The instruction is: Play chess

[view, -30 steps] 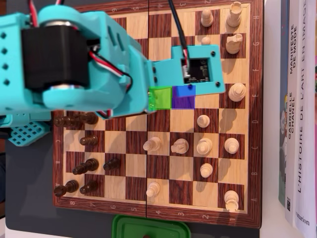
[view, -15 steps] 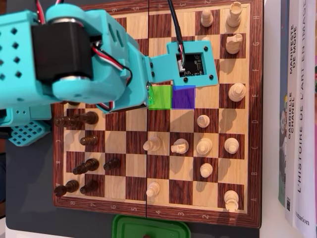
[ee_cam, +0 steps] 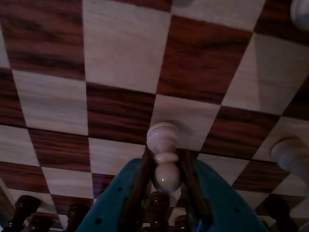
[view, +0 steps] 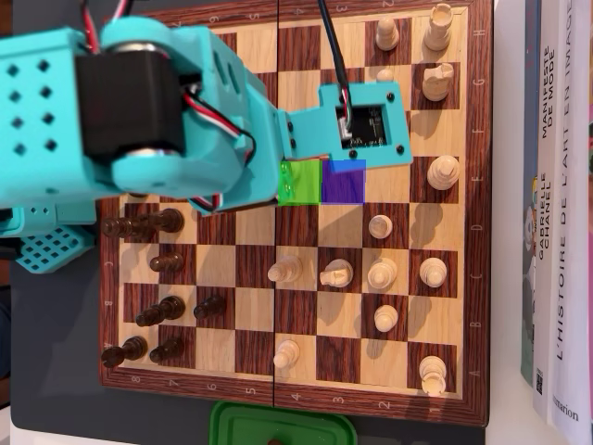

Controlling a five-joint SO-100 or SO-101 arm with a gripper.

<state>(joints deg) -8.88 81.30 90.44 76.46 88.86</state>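
Note:
In the wrist view my gripper (ee_cam: 163,162) is shut on a white pawn (ee_cam: 162,137). Its teal fingers (ee_cam: 219,203) press the pawn's neck and round head from both sides. The pawn's base sits over a light square of the chessboard (ee_cam: 120,53); whether it touches the wood I cannot tell. In the overhead view the teal arm (view: 139,111) and its wrist camera mount (view: 359,122) cover the board's upper left and hide the gripper and the pawn. A green square (view: 299,183) and a purple square (view: 343,183) are marked just below the mount.
White pieces (view: 381,273) stand across the right half of the chessboard (view: 296,391), dark pieces (view: 167,265) along the left columns. A green container (view: 278,428) lies at the near edge and books (view: 556,213) stand to the right. Another white piece (ee_cam: 292,153) rises right of the gripper.
The arm has shifted a little in the overhead view: the wrist mount moved slightly left and up, uncovering more of the purple square. No board pieces moved.

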